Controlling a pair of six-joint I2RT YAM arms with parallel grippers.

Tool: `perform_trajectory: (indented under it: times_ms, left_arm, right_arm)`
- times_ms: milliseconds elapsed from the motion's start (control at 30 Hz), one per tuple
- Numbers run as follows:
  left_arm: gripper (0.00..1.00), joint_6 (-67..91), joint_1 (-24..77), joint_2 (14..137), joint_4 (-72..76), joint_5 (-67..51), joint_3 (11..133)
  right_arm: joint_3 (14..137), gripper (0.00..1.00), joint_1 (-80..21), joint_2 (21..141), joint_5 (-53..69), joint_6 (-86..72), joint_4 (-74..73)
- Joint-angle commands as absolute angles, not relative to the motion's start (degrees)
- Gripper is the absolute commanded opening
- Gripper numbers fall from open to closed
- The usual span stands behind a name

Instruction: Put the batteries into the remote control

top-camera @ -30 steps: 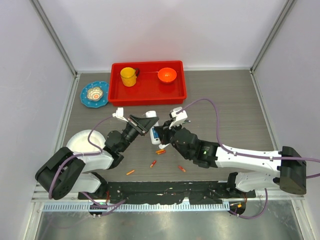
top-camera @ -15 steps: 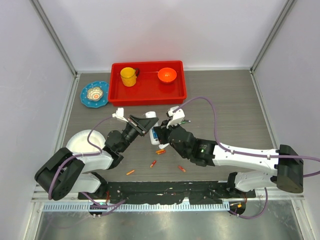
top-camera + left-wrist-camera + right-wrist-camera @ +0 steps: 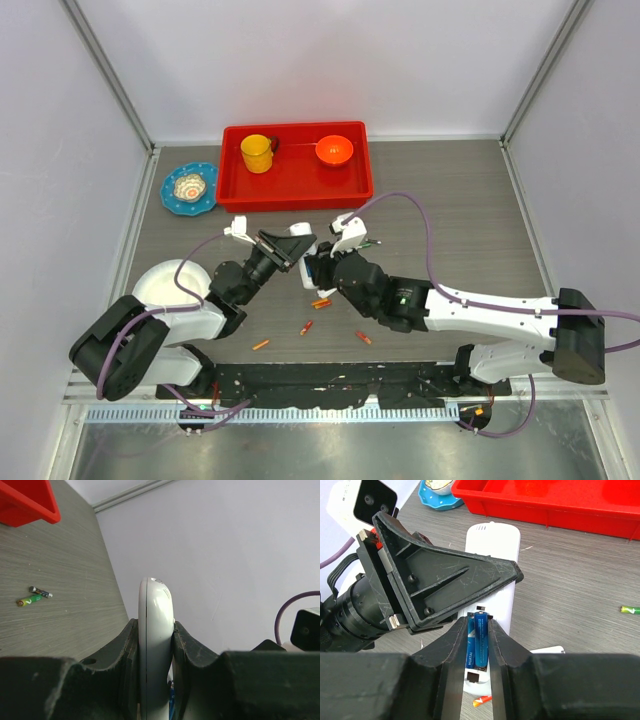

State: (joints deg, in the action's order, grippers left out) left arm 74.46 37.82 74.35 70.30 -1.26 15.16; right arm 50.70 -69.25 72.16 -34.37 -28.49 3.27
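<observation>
My left gripper [image 3: 290,248] is shut on the white remote control [image 3: 304,233] and holds it edge-on above the table; the remote also shows in the left wrist view [image 3: 155,640]. In the right wrist view the remote [image 3: 495,545] lies with its battery bay open. My right gripper [image 3: 479,626] is opening to release a blue battery [image 3: 481,637] in the bay beside a second blue battery [image 3: 471,647]. The white cover piece [image 3: 547,651] lies next to the remote. Several orange batteries [image 3: 321,302] lie on the table in front.
A red tray [image 3: 295,190] at the back holds a yellow cup [image 3: 257,153] and an orange bowl [image 3: 335,150]. A blue dish [image 3: 189,188] and a white plate [image 3: 170,280] are on the left. A green battery [image 3: 632,610] lies to the right.
My right gripper has begun to open and release the blue battery. The left gripper still holds the remote in place.
</observation>
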Motion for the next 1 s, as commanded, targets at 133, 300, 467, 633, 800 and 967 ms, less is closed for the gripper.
perform_trajectory:
  times_ms: [133,300,467,633,800,967]
  left_arm:
    - [0.01,75.0,37.7,73.3,88.6,-0.7,15.6]
    - [0.0,75.0,37.7,73.5,88.6,-0.6,15.6]
    - [0.0,75.0,37.7,73.7,88.6,-0.7,15.6]
    - [0.0,75.0,37.7,73.9,88.6,-0.8,15.6]
    - [0.0,75.1,37.7,74.3,88.5,-0.8,15.6]
    - [0.0,75.0,37.7,74.5,88.6,-1.0,15.6]
  right_arm:
    - [53.7,0.32,-69.2,72.4,-38.4,-28.7,0.4]
    - [53.9,0.35,-69.1,71.7,-39.2,-28.7,0.4]
    - [54.2,0.38,-69.2,71.0,-39.1,-28.4,0.4]
    - [54.3,0.41,-69.2,71.1,-38.1,-27.8,0.4]
    - [55.2,0.47,-69.3,71.4,-37.1,-27.2,0.4]
    - [56.0,0.58,-69.1,71.3,-36.6,-27.2,0.5]
